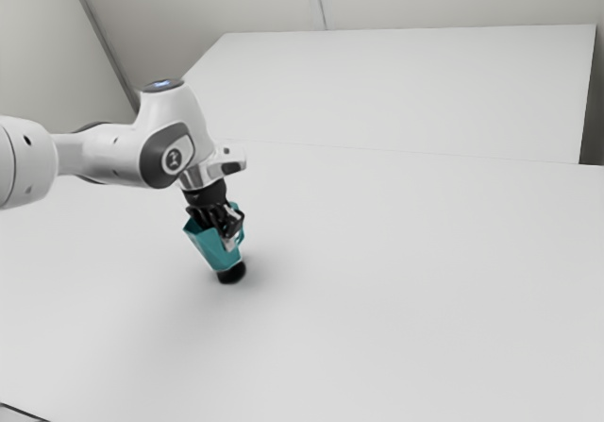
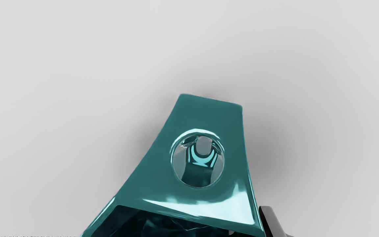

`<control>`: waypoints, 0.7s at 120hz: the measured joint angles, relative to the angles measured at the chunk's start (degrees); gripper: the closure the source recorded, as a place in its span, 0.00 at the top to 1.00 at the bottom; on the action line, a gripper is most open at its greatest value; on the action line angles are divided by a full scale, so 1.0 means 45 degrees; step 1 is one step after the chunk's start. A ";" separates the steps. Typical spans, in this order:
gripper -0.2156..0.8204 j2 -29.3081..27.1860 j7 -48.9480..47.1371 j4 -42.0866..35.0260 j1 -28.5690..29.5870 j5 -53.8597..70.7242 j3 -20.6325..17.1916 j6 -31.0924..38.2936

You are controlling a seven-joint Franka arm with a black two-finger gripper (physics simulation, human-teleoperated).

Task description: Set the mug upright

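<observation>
one teal mug (image 1: 213,244), tilted

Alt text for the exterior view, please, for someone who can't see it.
A teal mug leans at a tilt, its narrow dark end down, at the black tool of a white Franka arm reaching from the exterior view's left over a white table.

A smooth white table (image 1: 425,280) spreads beneath and around the tool (image 1: 230,232), softly shadowed close below it. Beyond lies a paler flat white surface (image 1: 396,87); behind that, light grey walls (image 1: 226,2) meet at dark seams. The light is even.
</observation>
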 joint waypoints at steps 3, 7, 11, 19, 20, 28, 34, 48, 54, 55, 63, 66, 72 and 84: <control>0.04 0.0006 -0.0117 -0.0044 -0.0028 0.0034 -0.0017 0.0011; 0.04 0.0016 -0.0272 -0.0095 -0.0073 0.0104 -0.0030 0.0023; 0.04 0.0023 -0.0418 -0.0132 -0.0117 0.0159 -0.0037 0.0033; 0.04 0.0036 -0.0708 -0.0245 -0.0172 0.0237 -0.0059 0.0062; 0.04 0.0035 -0.0744 -0.0268 -0.0174 0.0245 -0.0065 0.0076; 0.04 0.0045 -0.1014 -0.0446 -0.0179 0.0293 -0.0118 0.0204; 0.04 0.0059 -0.1202 -0.0509 -0.0173 0.0329 -0.0165 0.0284; 0.04 0.0141 -0.1589 -0.0614 -0.0205 0.0375 -0.0200 0.0476; 0.04 0.0188 -0.1745 -0.0631 -0.0212 0.0387 -0.0207 0.0538; 0.04 0.0196 -0.1770 -0.0633 -0.0214 0.0390 -0.0207 0.0547; 0.04 0.0251 -0.1963 -0.0648 -0.0240 0.0402 -0.0214 0.0620; 0.04 0.0263 -0.2031 -0.0648 -0.0251 0.0403 -0.0217 0.0645; 0.04 0.0321 -0.2158 -0.0654 -0.0261 0.0411 -0.0235 0.0701; 0.04 0.0433 -0.2384 -0.0650 -0.0276 0.0419 -0.0258 0.0790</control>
